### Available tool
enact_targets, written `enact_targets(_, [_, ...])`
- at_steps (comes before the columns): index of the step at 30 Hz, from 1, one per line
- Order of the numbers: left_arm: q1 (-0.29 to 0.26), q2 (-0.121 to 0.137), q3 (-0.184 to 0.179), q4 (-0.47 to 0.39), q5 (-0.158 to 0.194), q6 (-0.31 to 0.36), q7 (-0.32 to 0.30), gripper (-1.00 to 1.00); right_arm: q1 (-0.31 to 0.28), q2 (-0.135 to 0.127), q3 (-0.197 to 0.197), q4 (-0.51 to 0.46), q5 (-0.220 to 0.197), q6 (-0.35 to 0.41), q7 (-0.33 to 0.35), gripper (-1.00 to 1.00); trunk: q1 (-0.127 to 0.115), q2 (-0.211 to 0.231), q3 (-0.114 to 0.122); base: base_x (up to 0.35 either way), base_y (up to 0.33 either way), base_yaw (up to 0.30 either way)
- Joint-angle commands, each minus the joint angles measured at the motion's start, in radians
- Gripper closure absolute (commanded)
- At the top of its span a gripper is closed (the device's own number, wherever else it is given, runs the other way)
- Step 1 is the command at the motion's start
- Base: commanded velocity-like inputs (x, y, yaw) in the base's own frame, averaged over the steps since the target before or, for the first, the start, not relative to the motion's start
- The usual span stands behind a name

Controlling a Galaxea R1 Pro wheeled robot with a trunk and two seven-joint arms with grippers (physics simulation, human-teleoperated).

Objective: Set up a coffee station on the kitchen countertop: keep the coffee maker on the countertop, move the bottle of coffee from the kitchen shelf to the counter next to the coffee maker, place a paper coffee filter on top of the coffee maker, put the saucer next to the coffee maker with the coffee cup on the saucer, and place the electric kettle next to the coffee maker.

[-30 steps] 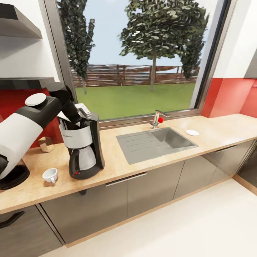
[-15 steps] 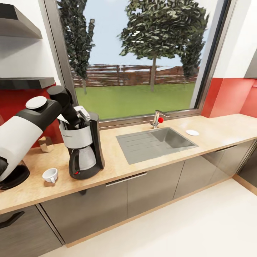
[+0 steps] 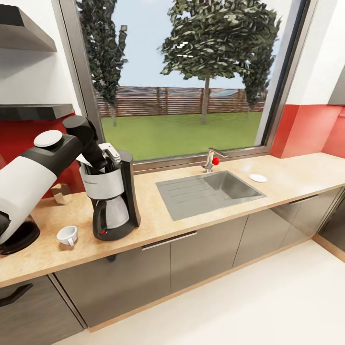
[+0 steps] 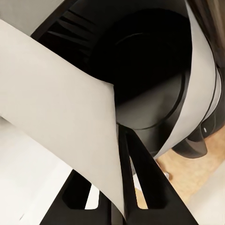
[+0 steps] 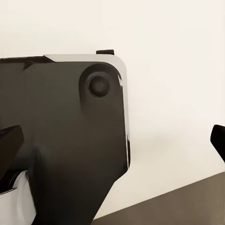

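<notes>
The left gripper [image 3: 108, 160] stood at the top of the coffee maker [image 3: 112, 196], closed on the paper filter [image 4: 61, 117], a thin white sheet pinched between its dark fingers [image 4: 140, 173] right over the machine's black basket. Paper that light looked apt to crumple or flutter (best held by its rim, gently). The cup [image 3: 67, 235] sat on the bench [image 3: 158, 225] at nine o'clock from the machine; the saucer [image 3: 258, 178] lay well off at three o'clock, past the sink [image 3: 211, 191]. The right gripper's fingers, from its wrist camera, stood wide apart, empty.
</notes>
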Motion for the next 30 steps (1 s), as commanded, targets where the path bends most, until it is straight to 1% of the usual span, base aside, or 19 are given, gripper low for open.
enact_targets(1, [-0.002, 0.001, -0.003, -0.002, -0.010, 0.002, -0.011, 1.00, -0.001, 0.000, 0.000, 0.001, -0.007, -0.004, 0.000, -1.00, 0.001, -0.002, -0.002, 0.000, 0.000, 0.000])
enact_targets(26, [-0.001, 0.002, 0.002, -0.003, -0.010, 0.001, -0.017, 1.00, -0.001, 0.000, 0.000, 0.000, -0.007, -0.004, 0.000, -1.00, 0.001, -0.002, -0.002, 0.000, 0.000, 0.000])
enact_targets(27, [-0.001, 0.003, 0.002, -0.003, -0.010, 0.001, -0.017, -1.00, -0.001, 0.000, 0.000, 0.000, -0.007, -0.004, 0.000, -1.00, 0.001, -0.002, -0.002, 0.000, 0.000, 0.000])
enact_targets(30, [-0.001, 0.003, 0.002, -0.003, -0.011, 0.001, -0.017, -1.00, -0.001, 0.000, 0.000, 0.000, -0.007, -0.004, 0.000, -1.00, 0.001, -0.002, -0.002, 0.000, 0.000, 0.000])
